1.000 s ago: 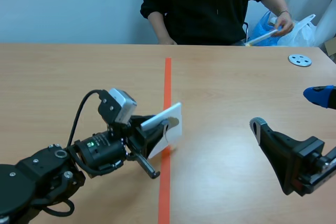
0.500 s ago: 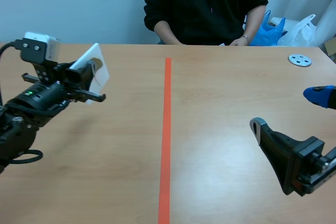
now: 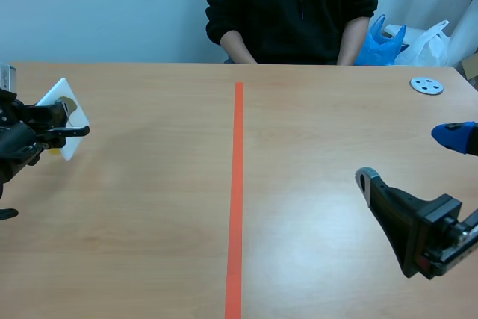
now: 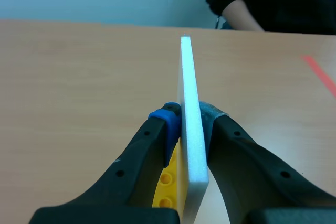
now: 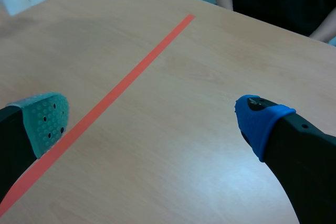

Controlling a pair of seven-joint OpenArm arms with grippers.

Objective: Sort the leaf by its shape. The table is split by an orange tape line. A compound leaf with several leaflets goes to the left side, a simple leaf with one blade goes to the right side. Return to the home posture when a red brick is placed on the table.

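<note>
Left gripper (image 4: 189, 118) swung far left, white card (image 4: 188, 77) clamped inside

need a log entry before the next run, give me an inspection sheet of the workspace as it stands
surface: wooden table, orange tape line down its middle
job's things: white card held on edge at the table's far left; leaf shape cannot be told; no red brick seen
clutter: grey disc at the far right; yellow piece with studs, against the card's side
grippers: left gripper shut on the card; right gripper open, holding nothing, on the right side
cables: nothing seen
surroundings: person seated across the table; blue bag and white bag beside them
</note>
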